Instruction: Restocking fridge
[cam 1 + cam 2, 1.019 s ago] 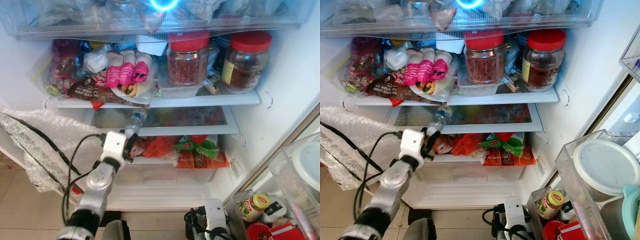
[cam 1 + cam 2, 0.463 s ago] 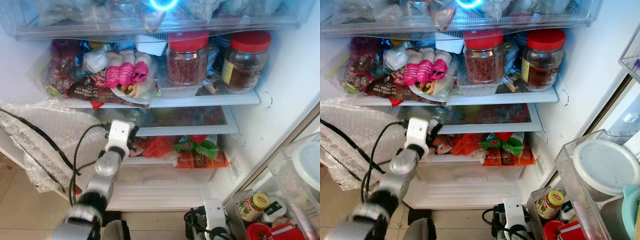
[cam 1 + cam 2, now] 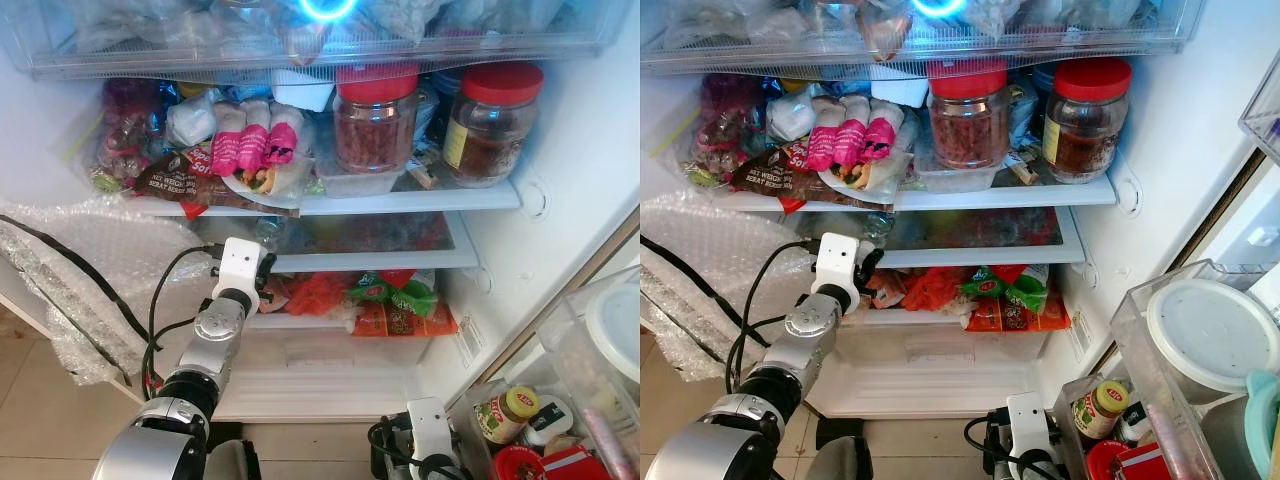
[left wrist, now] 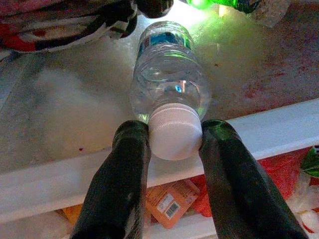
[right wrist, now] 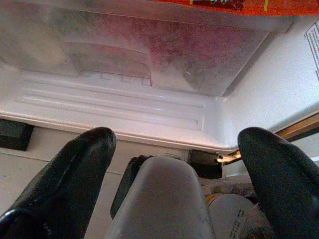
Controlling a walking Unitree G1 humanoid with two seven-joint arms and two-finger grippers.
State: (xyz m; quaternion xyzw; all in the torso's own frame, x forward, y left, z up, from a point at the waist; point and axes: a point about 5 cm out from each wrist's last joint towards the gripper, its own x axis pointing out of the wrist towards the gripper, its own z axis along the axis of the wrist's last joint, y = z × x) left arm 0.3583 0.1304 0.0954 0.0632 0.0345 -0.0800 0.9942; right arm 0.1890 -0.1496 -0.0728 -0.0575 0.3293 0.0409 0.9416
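Observation:
A clear water bottle [image 4: 167,64] with a white cap [image 4: 175,132] lies on its side on the fridge's glass middle shelf [image 3: 380,258], its cap toward the shelf's front lip. My left gripper [image 4: 174,137] is shut on that cap, one black finger pressed against each side. In the left eye view the left gripper [image 3: 262,262] sits at the left end of that shelf, with the bottle [image 3: 268,232] just beyond it. Low beside the fridge's base, my right gripper [image 5: 177,139] hangs open, its fingers wide apart.
Two red-lidded jars [image 3: 378,118] and wrapped food packets [image 3: 250,145] crowd the shelf above. Orange and green packets [image 3: 395,300] lie on the shelf below. Bubble wrap [image 3: 90,250] bulges on the left. The door bin [image 3: 560,400] at the right holds jars.
My left arm has moved only a little, the bottle still on the middle shelf. The right arm has stayed put.

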